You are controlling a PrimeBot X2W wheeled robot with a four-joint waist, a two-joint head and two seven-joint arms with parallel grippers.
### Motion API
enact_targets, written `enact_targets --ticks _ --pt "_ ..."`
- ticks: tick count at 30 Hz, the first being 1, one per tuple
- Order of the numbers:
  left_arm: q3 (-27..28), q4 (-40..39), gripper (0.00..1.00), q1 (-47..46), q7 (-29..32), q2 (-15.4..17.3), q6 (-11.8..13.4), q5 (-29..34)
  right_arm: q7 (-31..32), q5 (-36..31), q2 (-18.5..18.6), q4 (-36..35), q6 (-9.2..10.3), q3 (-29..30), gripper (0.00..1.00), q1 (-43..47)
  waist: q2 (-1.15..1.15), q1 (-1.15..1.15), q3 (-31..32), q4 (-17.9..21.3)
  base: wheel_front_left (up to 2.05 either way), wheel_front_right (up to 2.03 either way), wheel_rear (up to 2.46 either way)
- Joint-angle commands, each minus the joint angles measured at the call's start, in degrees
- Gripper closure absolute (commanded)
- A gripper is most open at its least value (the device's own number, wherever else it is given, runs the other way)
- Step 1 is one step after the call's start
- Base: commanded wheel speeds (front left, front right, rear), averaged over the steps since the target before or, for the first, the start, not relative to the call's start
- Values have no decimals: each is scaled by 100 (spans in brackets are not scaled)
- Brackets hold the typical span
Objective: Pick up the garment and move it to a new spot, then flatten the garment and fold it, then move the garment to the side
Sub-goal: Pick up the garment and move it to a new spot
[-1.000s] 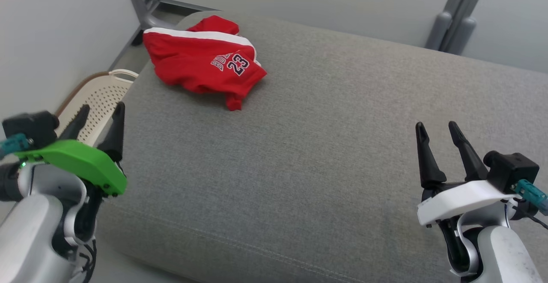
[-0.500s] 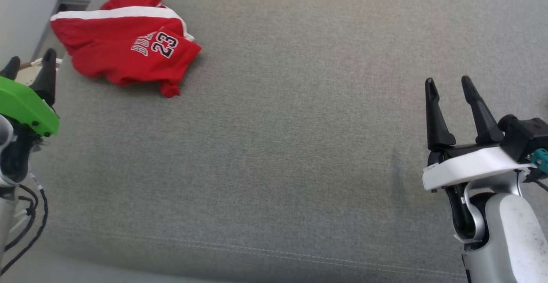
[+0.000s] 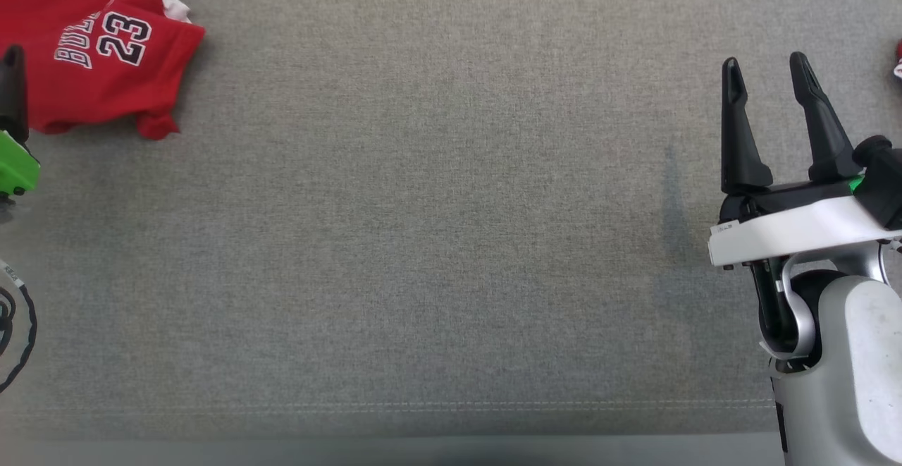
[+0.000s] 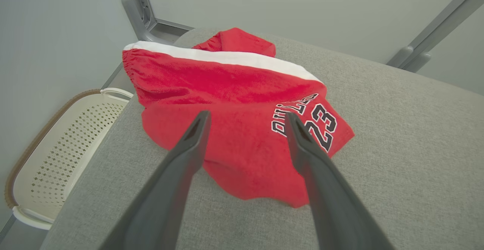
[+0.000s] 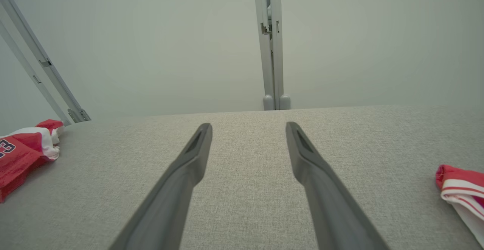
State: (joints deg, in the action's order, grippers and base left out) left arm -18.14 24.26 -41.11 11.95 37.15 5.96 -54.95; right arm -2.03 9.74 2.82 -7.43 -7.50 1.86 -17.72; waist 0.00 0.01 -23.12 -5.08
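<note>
One pale perforated basket [image 4: 64,140] beside grey cushion [image 4: 397,159], red garment [image 4: 234,136] on cushion

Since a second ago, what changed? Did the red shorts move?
The head camera tipped down and swung right, so the whole picture slid. The red shorts lie in the same crumpled heap on the grey cushion. Nothing was grabbed or let go: the left gripper and right gripper are open and empty, as before.
</note>
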Motion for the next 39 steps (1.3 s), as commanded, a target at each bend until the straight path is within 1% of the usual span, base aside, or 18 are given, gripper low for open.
enact_targets --ticks 1,9,12,17,18,19,20,21,22,26,30,35,38,39 --pt "32 13 0 -118 -40 10 -37 -61 33 -61 14 -73 2 14 0 -116 0 -1 -484 268 0 0 0" --pt "13 229 0 -333 -195 -134 -131 -43 221 -208 25 -373 2 -60 0 -441 0 -1 -1017 254 0 0 0" --pt "6 371 0 -415 -249 -130 -130 11 256 -209 57 -432 2 -110 0 -519 0 -1 -1133 292 0 0 0" --pt "-62 627 0 -537 -314 -228 -133 70 289 -221 108 -490 2 -120 0 -535 0 -1 -1213 340 0 0 0" --pt "-83 669 3 -554 -314 -246 -140 75 288 -218 109 -491 2 -116 0 -531 0 -1 -1214 350 0 0 0" --pt "-97 715 38 -565 -337 -258 -154 85 287 -214 108 -486 2 -115 0 -530 0 -1 -1213 362 0 0 0" --pt "-110 763 57 -577 -361 -273 -169 103 284 -206 108 -478 2 -117 0 -530 0 -1 -1209 373 0 0 0" --pt "-118 816 73 -586 -387 -288 -182 112 277 -197 108 -466 2 -114 0 -533 0 -1 -1202 384 0 0 0" --pt "-125 863 100 -581 -419 -299 -191 114 265 -188 108 -450 2 -108 0 -536 0 -1 -1192 394 0 0 0" --pt "-126 980 100 -563 -645 -341 -193 185 204 -155 90 -364 2 -87 0 -544 0 -1 -1107 429 0 0 0" --pt "-110 951 100 -514 -963 -377 -310 237 114 -111 75 -259 2 -65 0 -509 0 -1 -922 444 0 0 0" --pt "-138 730 100 -342 -1288 -494 -392 281 -4 -84 53 -105 2 -13 0 -394 0 -1 -574 438 0 0 0" --pt "-198 585 100 -251 -1363 -571 -411 298 -38 -71 46 -55 2 12 0 -346 0 -1 -417 437 0 0 0" --pt "-293 404 100 -163 -1407 -692 -437 327 -73 -67 41 -8 2 36 0 -304 0 -1 -260 436 0 0 0"
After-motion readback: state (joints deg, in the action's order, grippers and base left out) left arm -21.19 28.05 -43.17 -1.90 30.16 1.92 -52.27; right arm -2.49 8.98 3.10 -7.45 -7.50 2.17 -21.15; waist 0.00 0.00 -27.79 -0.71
